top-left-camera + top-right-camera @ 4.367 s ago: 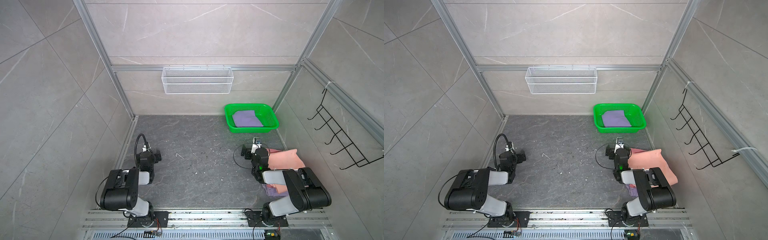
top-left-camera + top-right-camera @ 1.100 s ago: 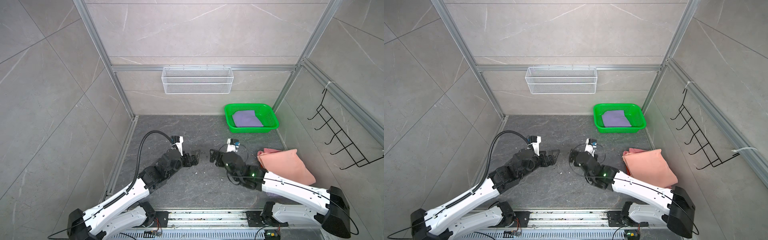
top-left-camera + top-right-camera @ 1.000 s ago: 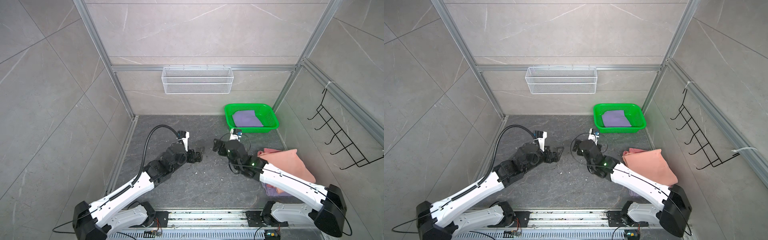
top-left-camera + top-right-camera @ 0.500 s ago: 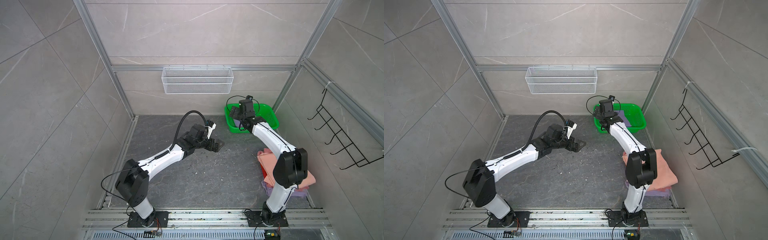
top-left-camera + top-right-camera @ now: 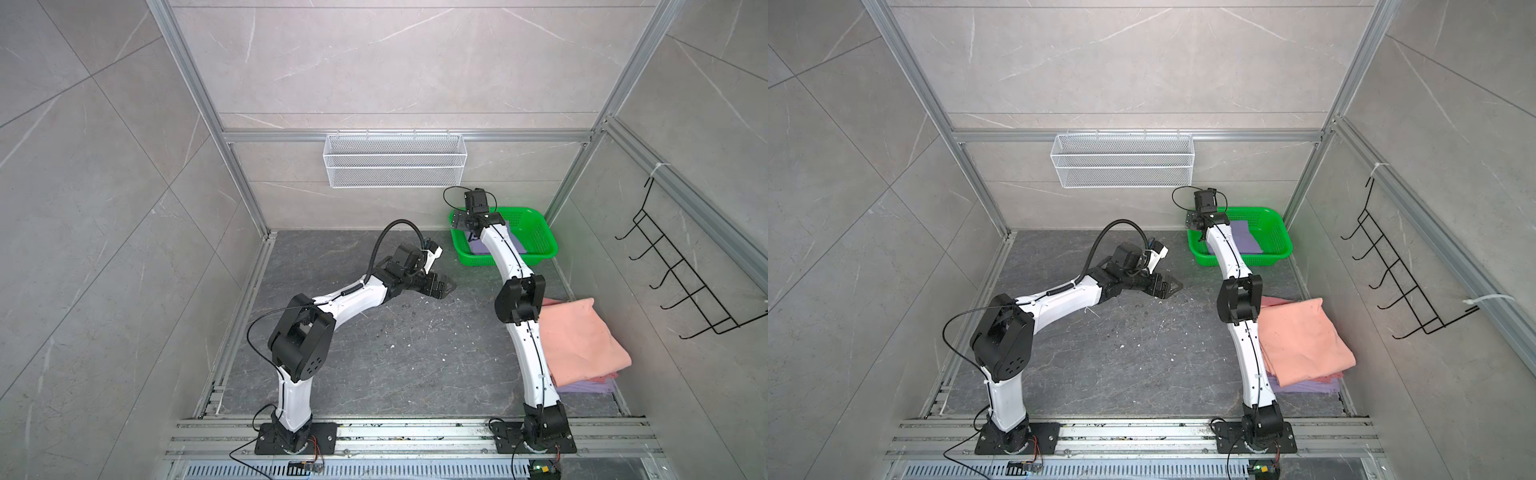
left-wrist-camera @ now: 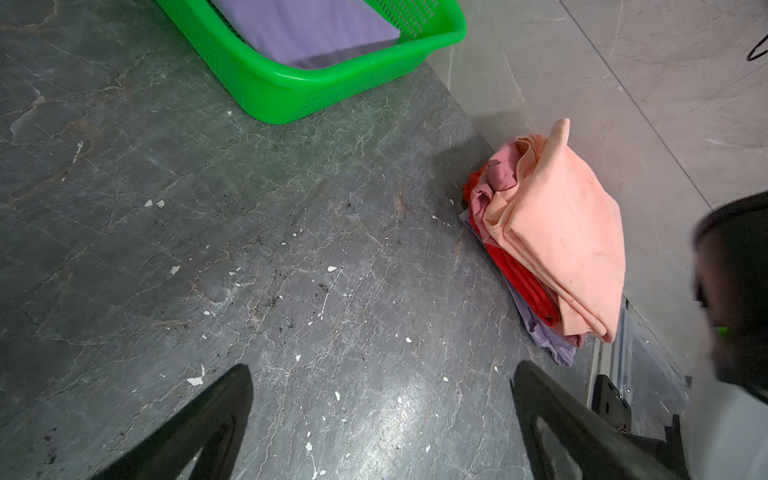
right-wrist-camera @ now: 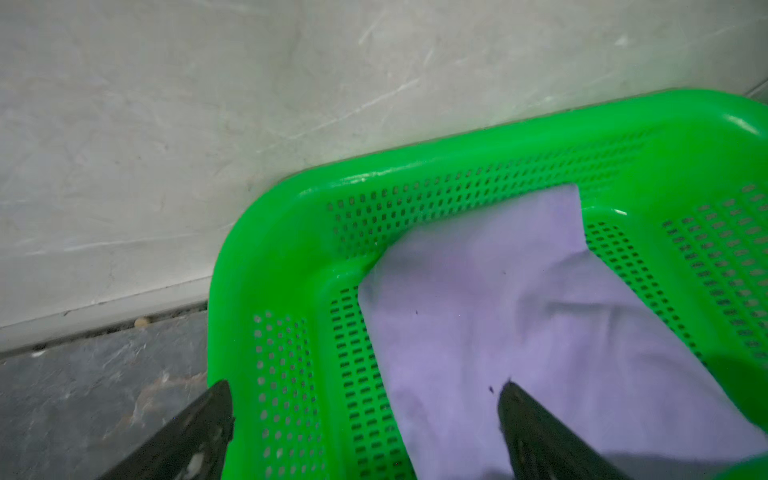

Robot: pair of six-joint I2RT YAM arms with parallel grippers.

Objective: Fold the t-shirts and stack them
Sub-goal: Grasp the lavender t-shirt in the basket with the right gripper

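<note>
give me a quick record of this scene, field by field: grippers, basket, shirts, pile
left gripper: open, empty, above bare tabletop
right gripper: open, empty, over a corner of the green basket
basket position: back right, against the wall
in basket: one lavender t-shirt, not gripped
pile: right edge of tabletop, beside the right arm
pile top: salmon t-shirt
pile below: red layer, lavender layer at the bottom
left to do: basket shirt not yet on the pile

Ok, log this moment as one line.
left tool: open, empty | right tool: open above green basket corner | purple t-shirt: in basket, ungripped | salmon t-shirt: atop stack
</note>
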